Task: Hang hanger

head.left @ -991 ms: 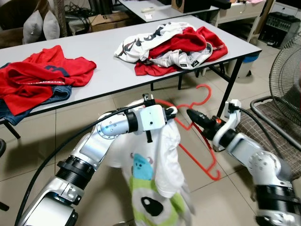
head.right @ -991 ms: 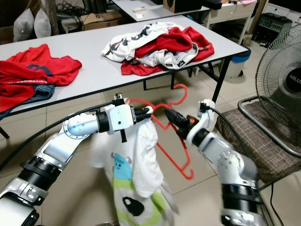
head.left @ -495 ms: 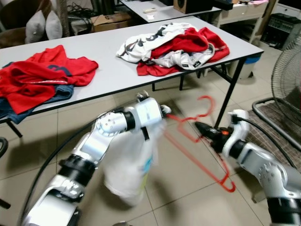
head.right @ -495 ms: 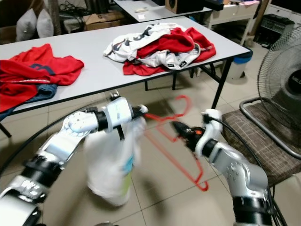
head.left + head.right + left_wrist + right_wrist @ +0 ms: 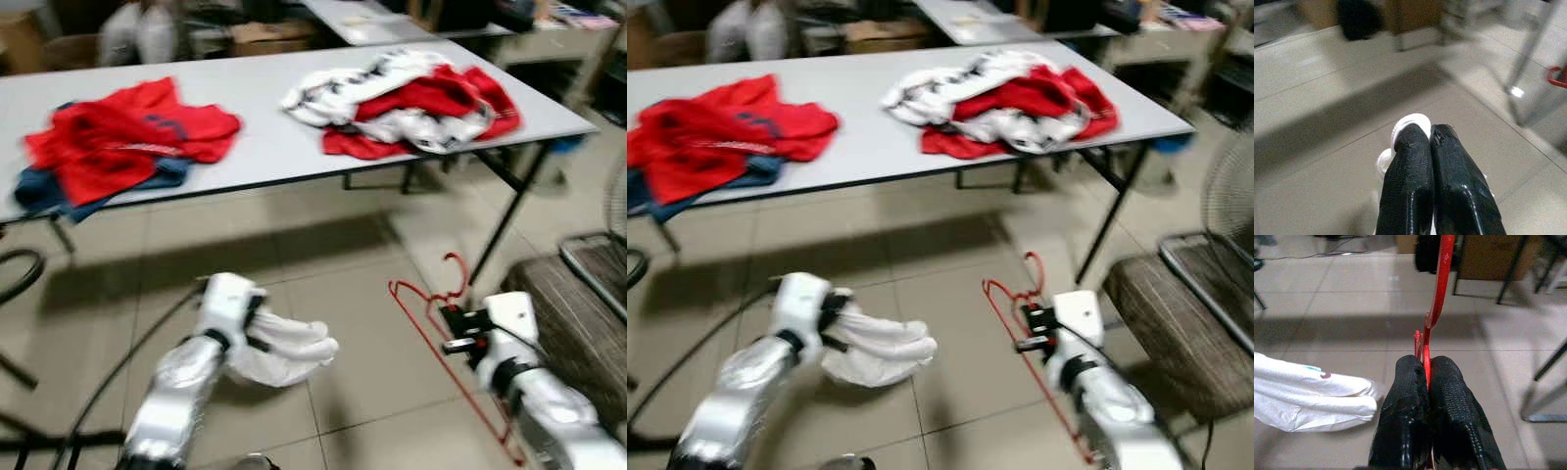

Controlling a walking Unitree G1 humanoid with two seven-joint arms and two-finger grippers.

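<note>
The right gripper (image 5: pixel 1426 377) is clamped on the red hanger (image 5: pixel 431 318), low over the floor near the right; the left gripper (image 5: pixel 1427 139) has its fingers pressed together on a white garment (image 5: pixel 284 348), near the left. On the far table (image 5: pixel 265 147) lie a red pile (image 5: pixel 118 147) and a red-and-white pile (image 5: pixel 411 103); a chair (image 5: pixel 578 313) stands at right.

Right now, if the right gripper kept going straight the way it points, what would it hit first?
Probably bare floor tiles. The right gripper, shut on the red hanger, points low across them; the white garment lies off to one side. Depth is unclear.
</note>
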